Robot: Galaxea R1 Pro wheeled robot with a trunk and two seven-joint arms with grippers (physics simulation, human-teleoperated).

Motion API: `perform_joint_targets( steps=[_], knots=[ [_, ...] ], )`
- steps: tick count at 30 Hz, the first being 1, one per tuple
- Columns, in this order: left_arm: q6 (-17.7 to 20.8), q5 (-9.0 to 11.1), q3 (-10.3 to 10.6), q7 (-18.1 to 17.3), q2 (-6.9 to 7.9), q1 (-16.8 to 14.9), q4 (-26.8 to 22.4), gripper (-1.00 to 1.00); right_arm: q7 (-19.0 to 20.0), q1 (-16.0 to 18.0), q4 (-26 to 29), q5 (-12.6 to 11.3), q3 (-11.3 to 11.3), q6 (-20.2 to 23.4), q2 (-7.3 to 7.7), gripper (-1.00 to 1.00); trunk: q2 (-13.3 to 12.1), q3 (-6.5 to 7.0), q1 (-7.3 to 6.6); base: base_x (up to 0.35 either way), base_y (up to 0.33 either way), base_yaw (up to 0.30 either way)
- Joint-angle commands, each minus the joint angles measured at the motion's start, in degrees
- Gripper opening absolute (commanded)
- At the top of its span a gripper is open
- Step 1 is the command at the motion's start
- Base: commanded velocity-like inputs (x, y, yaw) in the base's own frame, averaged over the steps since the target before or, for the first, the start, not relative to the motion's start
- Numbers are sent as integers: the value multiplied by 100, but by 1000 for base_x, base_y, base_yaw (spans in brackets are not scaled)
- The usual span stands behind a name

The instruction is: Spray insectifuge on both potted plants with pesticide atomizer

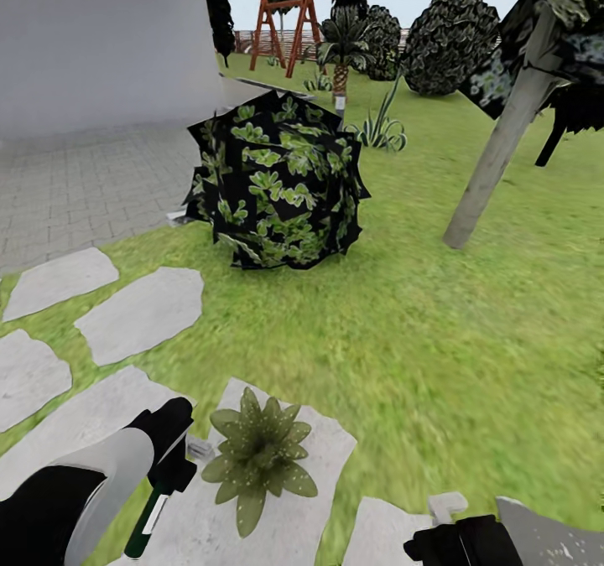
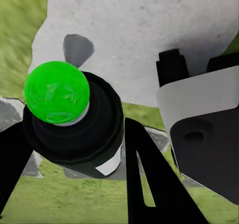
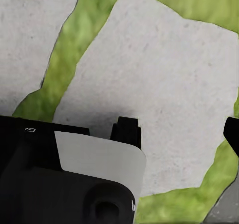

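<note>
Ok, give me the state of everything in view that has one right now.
left gripper: shut on the pesticide atomizer
pesticide atomizer: held off the ground, tilted
potted plant: sitting on a stepping stone, beside the left gripper
right gripper: open, empty, above paving

Head view: high, facing forward and down over lawn (image 1: pixel 436 331), far.
Left wrist view: close, looking down on stepping stone (image 2: pixel 149 30).
Right wrist view: close above pale stones.
Shared: stones and grass.
</note>
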State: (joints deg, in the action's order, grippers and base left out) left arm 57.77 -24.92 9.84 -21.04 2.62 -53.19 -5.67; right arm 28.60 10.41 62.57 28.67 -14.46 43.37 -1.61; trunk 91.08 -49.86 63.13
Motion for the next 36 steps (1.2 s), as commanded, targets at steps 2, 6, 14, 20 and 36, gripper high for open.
perform_joint_targets(
  steps=[2,6,14,20,36],
  knots=[
    [15,-19,47,-58,6,2,-13,-100,58,4,9,60,-20,14,-10,100,2,-4,-1,-25,290,-300],
    [15,-21,51,-58,7,2,-13,-100,58,4,9,60,-20,15,-9,100,2,-4,-1,-5,106,-300],
    [15,-22,53,-50,8,2,-13,-100,53,4,9,60,-22,14,-9,100,2,-4,-1,0,6,-300],
    [15,-21,75,-53,17,2,-13,-100,55,4,9,60,-20,14,-9,100,2,-4,-1,0,183,-58],
    [15,-22,88,-53,11,2,-13,-100,52,4,9,60,-22,14,-7,100,2,-4,-1,0,316,-194]
  ],
)
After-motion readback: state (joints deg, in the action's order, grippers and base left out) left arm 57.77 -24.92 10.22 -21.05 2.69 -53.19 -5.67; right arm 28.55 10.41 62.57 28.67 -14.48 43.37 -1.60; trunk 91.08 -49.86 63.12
